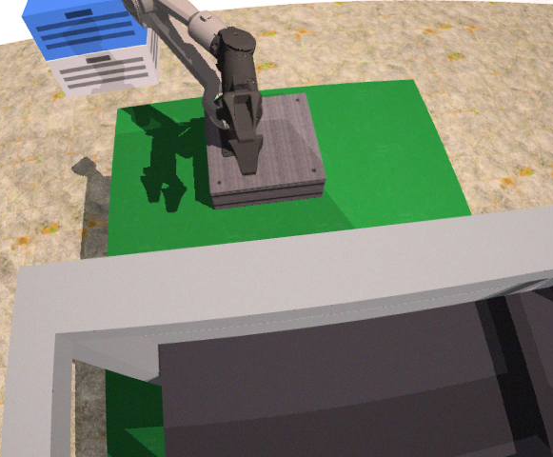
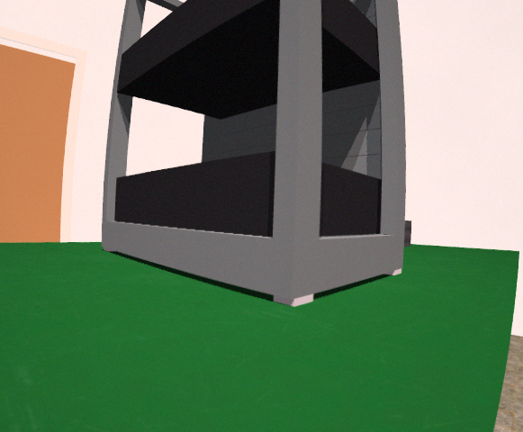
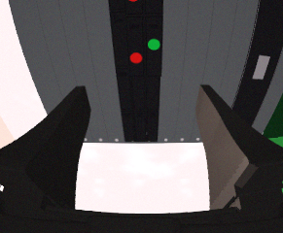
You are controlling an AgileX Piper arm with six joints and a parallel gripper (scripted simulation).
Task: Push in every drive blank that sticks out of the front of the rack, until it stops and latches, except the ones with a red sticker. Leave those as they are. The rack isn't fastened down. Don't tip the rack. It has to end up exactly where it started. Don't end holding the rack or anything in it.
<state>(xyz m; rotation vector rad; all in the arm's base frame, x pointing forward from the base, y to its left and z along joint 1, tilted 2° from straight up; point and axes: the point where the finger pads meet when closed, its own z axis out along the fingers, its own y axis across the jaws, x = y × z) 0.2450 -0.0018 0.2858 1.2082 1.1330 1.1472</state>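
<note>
The grey rack fills the near side of the top view, seen from above, with dark equipment units inside it. In the exterior view the rack stands on the green mat with a lower dark equipment unit and an upper one. My gripper is open and empty. It hangs over the arm's base plate, well apart from the rack.
The arm's dark base plate sits on the green mat. A blue and white cabinet stands at the back left. An orange panel is behind the rack in the exterior view.
</note>
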